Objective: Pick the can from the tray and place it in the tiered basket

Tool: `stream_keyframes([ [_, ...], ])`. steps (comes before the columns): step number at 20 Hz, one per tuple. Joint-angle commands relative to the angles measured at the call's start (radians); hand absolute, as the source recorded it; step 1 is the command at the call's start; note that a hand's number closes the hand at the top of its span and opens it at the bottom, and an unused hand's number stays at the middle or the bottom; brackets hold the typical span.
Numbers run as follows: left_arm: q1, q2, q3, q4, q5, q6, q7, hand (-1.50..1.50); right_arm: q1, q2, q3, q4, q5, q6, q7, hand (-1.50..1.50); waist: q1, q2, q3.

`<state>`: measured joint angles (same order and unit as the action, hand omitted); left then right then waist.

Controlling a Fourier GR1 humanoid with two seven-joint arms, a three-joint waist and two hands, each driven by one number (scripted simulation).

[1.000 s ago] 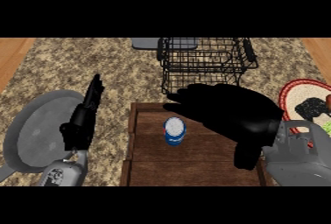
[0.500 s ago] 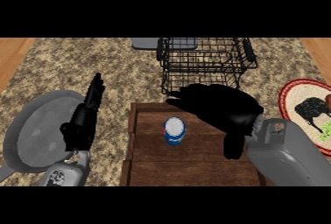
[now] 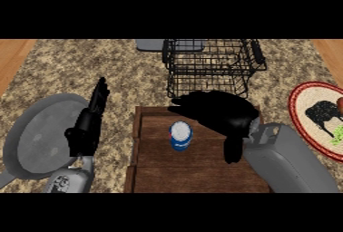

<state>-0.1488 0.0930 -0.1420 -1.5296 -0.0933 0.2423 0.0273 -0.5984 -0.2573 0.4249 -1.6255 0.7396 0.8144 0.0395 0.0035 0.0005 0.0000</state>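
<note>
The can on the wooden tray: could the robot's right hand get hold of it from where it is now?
Probably yes. The can stands upright and alone on the tray, and the right hand hovers just beside it, nothing between them.

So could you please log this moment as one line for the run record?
phase: approach | can: upright on tray | right hand: above tray beside can, not gripping | left hand: open, resting | basket: no can

speckled tan-and-brown bench (image 3: 127, 74) with wooden strips at the far left and far right edges; large round grey pan (image 3: 40, 136) lying flat at the left; round plate (image 3: 318, 118) with red patterned rim at the right edge, carrying a dark shape and a bit of green; grey flat object (image 3: 150, 44) at the top, partly cut off
</note>
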Motion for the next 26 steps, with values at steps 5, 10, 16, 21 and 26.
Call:
stream_keyframes([
  [5,-0.030,-0.035,0.001,-0.019,-0.038,0.001,0.053,0.00,-0.029,0.049,-0.042,0.057,0.054,0.067,-0.051,-1.50,0.000,-0.001,0.000],
  [10,0.003,-0.042,0.012,-0.017,-0.046,-0.005,0.013,0.00,-0.034,0.106,-0.054,0.100,0.100,0.043,-0.053,-1.50,0.001,0.000,0.000],
  [16,-0.052,-0.040,0.045,-0.006,-0.048,-0.018,0.061,0.00,0.067,0.101,-0.008,0.039,0.159,0.046,-0.078,-1.50,-0.003,-0.001,0.000],
  [21,0.045,-0.020,0.056,-0.002,-0.032,-0.060,-0.044,0.00,0.003,0.230,0.001,0.172,0.216,0.008,-0.025,-1.50,0.002,-0.001,0.000],
  [26,-0.008,-0.058,0.051,0.036,-0.065,-0.034,-0.023,0.00,0.098,0.191,0.008,0.106,0.254,-0.004,-0.070,-1.50,-0.004,-0.001,0.000],
])
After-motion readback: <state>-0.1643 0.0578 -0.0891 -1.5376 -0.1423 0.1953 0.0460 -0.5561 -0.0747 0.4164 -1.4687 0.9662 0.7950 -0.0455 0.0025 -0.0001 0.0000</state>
